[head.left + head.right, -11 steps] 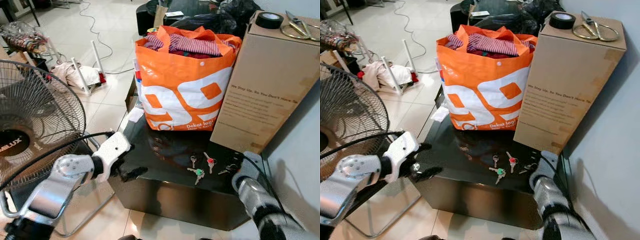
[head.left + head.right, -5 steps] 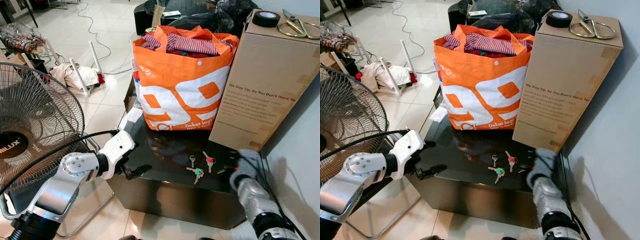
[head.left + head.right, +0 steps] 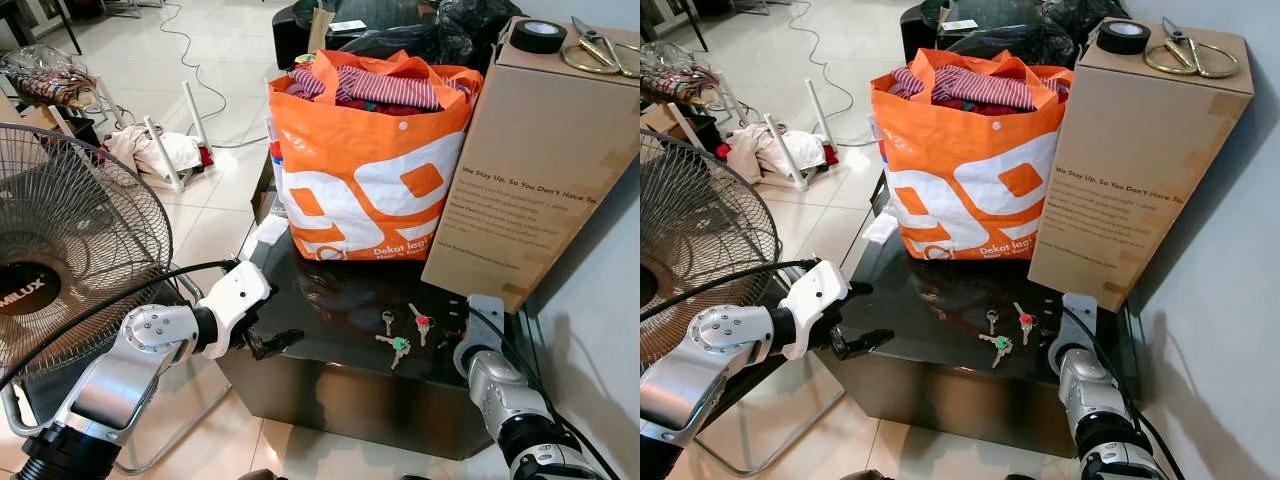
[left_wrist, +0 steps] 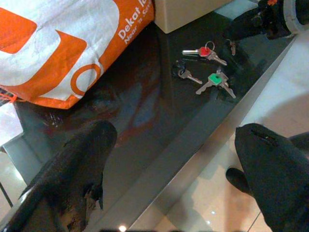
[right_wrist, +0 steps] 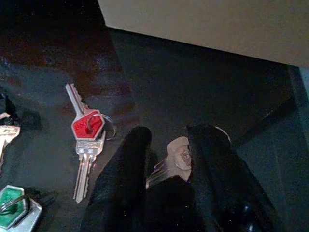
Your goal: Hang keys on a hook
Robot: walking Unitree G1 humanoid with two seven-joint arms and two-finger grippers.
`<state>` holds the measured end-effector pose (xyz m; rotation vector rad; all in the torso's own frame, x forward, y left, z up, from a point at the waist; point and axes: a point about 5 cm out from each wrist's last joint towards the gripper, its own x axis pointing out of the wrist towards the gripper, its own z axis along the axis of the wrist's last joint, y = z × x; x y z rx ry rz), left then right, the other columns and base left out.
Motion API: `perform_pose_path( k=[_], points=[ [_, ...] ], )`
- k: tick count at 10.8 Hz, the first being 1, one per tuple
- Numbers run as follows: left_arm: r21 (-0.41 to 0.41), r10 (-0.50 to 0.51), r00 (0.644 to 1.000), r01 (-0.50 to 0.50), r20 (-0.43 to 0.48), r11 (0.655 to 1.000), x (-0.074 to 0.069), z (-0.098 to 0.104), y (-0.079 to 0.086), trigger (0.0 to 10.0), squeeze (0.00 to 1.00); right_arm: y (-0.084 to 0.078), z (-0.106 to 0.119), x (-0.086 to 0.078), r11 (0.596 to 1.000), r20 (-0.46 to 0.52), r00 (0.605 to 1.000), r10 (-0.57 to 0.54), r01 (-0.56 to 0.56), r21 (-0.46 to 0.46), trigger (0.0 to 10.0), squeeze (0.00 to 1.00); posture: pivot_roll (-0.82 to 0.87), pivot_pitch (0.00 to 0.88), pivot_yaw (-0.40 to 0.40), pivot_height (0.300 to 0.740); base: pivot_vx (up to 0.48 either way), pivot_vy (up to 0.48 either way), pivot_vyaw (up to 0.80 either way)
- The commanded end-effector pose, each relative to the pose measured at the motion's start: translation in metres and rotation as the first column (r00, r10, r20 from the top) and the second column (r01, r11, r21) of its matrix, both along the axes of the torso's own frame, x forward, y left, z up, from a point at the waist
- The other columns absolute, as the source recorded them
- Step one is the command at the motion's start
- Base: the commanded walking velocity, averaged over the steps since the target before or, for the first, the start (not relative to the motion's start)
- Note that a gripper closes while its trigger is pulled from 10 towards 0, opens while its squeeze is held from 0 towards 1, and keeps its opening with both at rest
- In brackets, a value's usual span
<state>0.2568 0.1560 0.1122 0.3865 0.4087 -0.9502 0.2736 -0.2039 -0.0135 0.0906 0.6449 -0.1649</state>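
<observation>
Several keys lie on the glossy black table point(image 3: 320, 300): a red-capped key point(image 3: 420, 322), a green-capped key point(image 3: 397, 345) and a plain silver key point(image 3: 386, 320). My right gripper point(image 3: 452, 338) rests on the table just right of them, in front of the cardboard box. In the right wrist view its two black fingers point(image 5: 125, 179) are still apart over another silver key point(image 5: 176, 155), with the red-capped key point(image 5: 88, 126) beside it. My left gripper point(image 3: 262, 335) hovers open at the table's front left edge, its fingers point(image 4: 82, 159) spread wide.
An orange shopping bag point(image 3: 370, 170) full of clothes stands at the back of the table. Beside it is a tall cardboard box point(image 3: 530, 180) carrying a tape roll point(image 3: 538, 37) and scissors point(image 3: 600, 50). A standing fan point(image 3: 60, 250) is close on my left. Cables and clutter lie on the tiled floor beyond.
My right arm has shifted and turned slightly, keeping its gripper at the silver key near the box. The left arm edged toward the table, then held still.
</observation>
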Motion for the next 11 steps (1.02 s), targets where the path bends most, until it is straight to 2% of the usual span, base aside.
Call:
perform_pose_path(
  k=[1,3,4,5,7,10,11],
  points=[
    [0.024,-0.003,1.0,0.003,0.003,1.0,0.0011,-0.0005,0.0014,10.0,0.0,-0.0012,0.0011,0.002,1.0,-0.012,1.0,-0.01,0.01,-0.014,10.0,1.0,-0.02,0.0,0.076,0.74,0.0,0.0,0.0],
    [0.024,0.0,1.0,0.0,0.004,1.0,0.0012,-0.0005,0.0014,10.0,0.0,-0.0033,-0.0017,0.0,0.998,-0.037,0.998,-0.058,0.057,-0.029,10.0,1.0,-0.02,0.0,0.076,0.74,0.0,0.0,0.0],
    [0.024,0.0,1.0,0.0,0.004,1.0,0.0015,-0.0003,0.0012,10.0,0.0,-0.003,-0.0022,0.0001,0.997,-0.041,0.996,-0.073,0.072,-0.016,10.0,0.7,-0.02,0.0,0.077,0.74,0.0,0.0,0.0],
    [0.023,-0.001,1.0,0.001,0.004,1.0,0.0019,-0.0001,0.001,10.0,0.0,-0.0013,-0.0025,0.001,0.997,-0.05,0.996,-0.079,0.078,-0.017,10.0,0.0,-0.02,0.0,0.077,0.74,0.0,0.0,0.0],
    [0.025,-0.003,1.0,0.003,0.003,1.0,0.0024,0.0003,0.0018,10.0,0.0,-0.0001,-0.0019,0.0039,0.992,-0.046,0.991,-0.126,0.127,0.011,10.0,0.0,-0.01,0.0,0.08,0.74,0.0,0.0,0.0],
    [0.031,-0.004,1.0,0.004,-0.001,1.0,0.0024,0.0011,0.004,10.0,0.0,-0.0009,-0.0024,0.0057,0.99,-0.054,0.988,-0.143,0.142,-0.02,10.0,0.0,-0.01,0.0,0.085,0.74,0.0,0.0,0.0],
    [0.034,-0.006,1.0,0.006,-0.003,0.999,0.002,0.0013,0.0047,10.0,0.0,-0.0013,-0.0031,0.0054,0.986,-0.055,0.985,-0.167,0.166,-0.006,9.7,0.0,-0.01,0.0,0.092,0.74,0.0,0.0,0.0]
  ],
)
